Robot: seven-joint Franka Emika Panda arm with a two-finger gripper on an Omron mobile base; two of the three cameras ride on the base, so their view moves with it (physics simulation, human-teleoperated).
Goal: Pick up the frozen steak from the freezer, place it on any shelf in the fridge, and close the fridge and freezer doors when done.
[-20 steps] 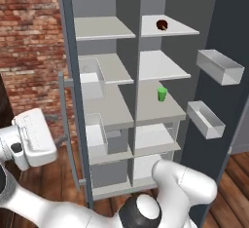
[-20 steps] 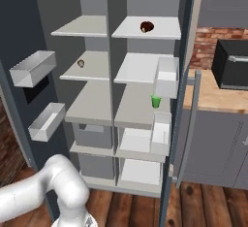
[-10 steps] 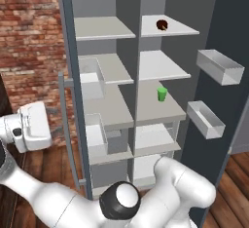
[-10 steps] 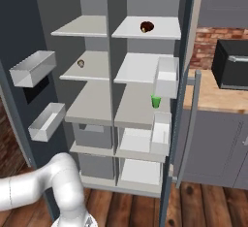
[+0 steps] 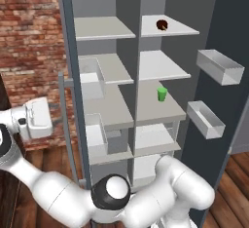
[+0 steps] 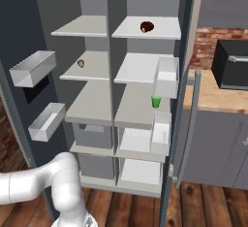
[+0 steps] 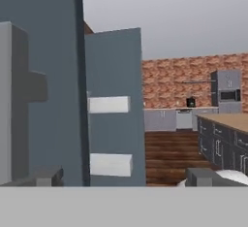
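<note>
The frozen steak (image 5: 162, 25) (image 6: 147, 26) lies on the top shelf of the fridge (image 5: 160, 66), the right-hand column. The freezer (image 5: 104, 27) is the left-hand column. Both doors stand wide open. My gripper (image 5: 44, 120) hangs outside the freezer door (image 5: 65, 51), left of its bar handle (image 5: 62, 105). In the hand view the gripper (image 7: 126, 180) is open, with nothing between its fingertips (image 7: 46, 176). That view faces the freezer door's outer face (image 7: 58, 75) and its handle (image 7: 19, 100); the fridge door (image 7: 116, 75) with its bins lies beyond.
A green cup (image 5: 162, 94) (image 6: 155, 101) stands on a middle fridge shelf. A small brown lump (image 6: 81, 63) sits on a freezer shelf. The fridge door (image 5: 228, 37) carries two bins (image 5: 219, 66). A counter with a black microwave (image 6: 232, 66) is to the right.
The hand has risen a little beside the freezer door's handle, and the arm's elbow has swung left. The gripper stayed open. The steak and doors have not moved.
</note>
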